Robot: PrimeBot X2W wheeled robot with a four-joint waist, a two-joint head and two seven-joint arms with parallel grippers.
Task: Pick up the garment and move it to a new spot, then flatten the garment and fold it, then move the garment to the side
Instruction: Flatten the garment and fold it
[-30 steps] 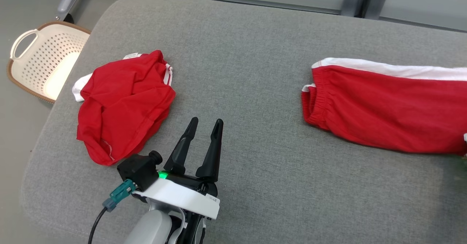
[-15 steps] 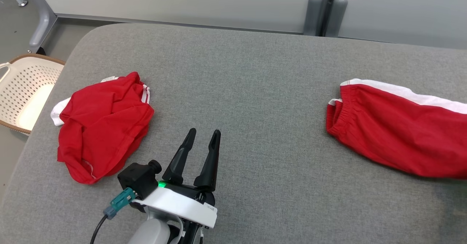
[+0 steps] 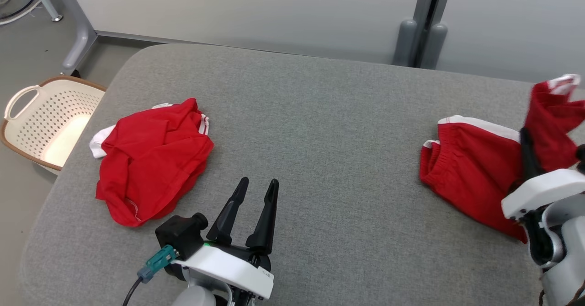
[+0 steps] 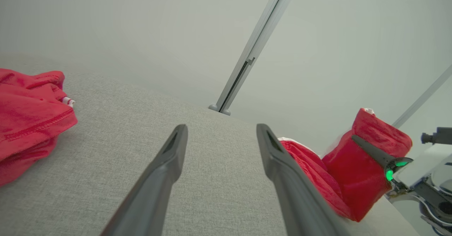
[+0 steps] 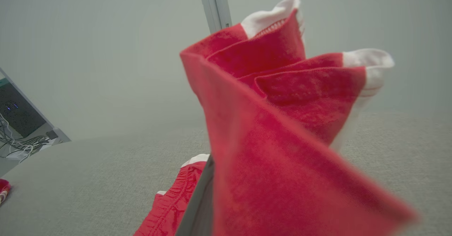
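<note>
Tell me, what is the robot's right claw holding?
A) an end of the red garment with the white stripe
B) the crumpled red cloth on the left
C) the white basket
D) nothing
A: the right gripper is shut on a raised end of the striped red garment, lifting it off the grey surface.

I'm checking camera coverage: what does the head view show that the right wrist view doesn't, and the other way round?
Head view: the basket beside the cushion, and the open left gripper hovering over the cushion.
Right wrist view: the lifted cloth's white hems close up.
Both: the right gripper shut on the pants, with one end raised, their waistband lying on the cushion, and the grey post behind.
</note>
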